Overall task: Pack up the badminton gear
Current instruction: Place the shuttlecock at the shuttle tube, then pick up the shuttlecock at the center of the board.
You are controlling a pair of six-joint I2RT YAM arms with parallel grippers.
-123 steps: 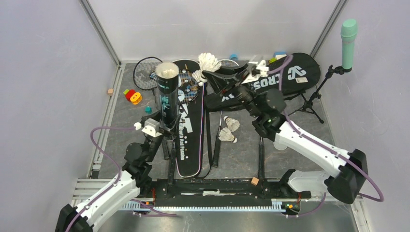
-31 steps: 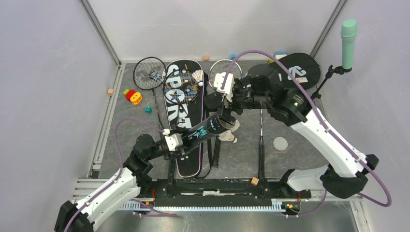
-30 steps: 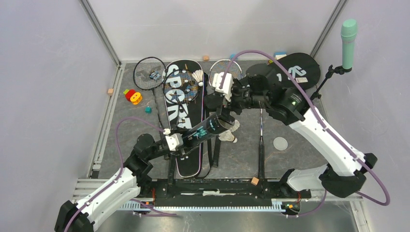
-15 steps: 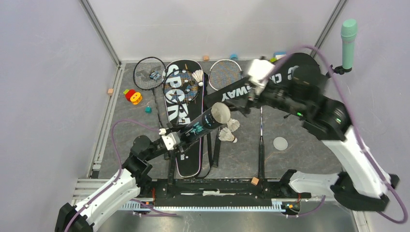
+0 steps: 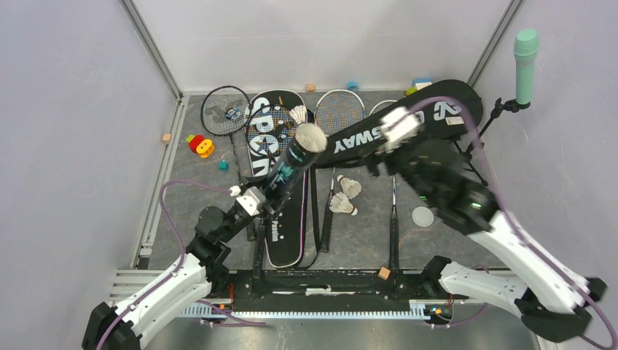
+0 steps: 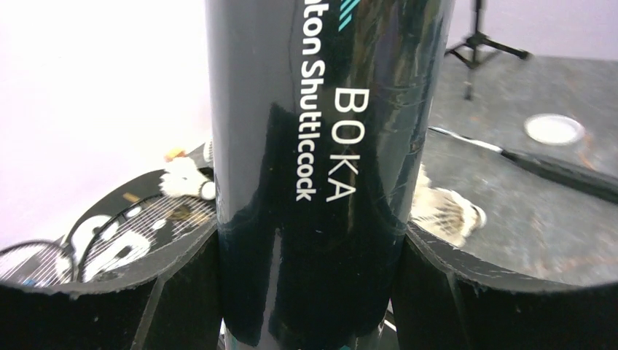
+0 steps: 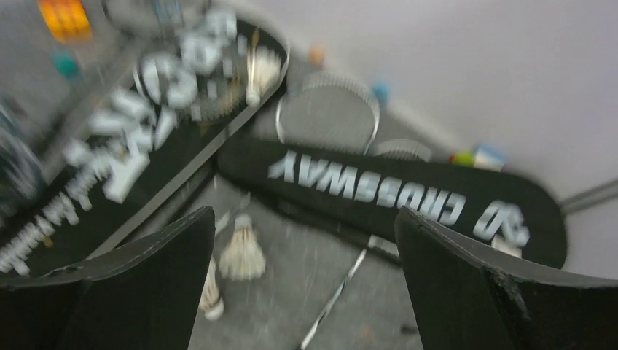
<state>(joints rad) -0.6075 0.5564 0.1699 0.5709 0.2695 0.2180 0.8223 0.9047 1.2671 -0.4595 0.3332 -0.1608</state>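
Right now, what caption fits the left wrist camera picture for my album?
Left gripper gripping the black BOKA shuttlecock tube, a feather shuttlecock lying behind it.

the white-and-black left arm rises from its base at the near left edge and reaches up and to the right, bent at a black elbow. its left gripper is clamped around the lower end of a long black tube, a black finger pressed on each side. the white-and-black right arm folds at the far right, its forearm stretching toward the middle. the right gripper, blurred, spreads its jaws wide with nothing between them.
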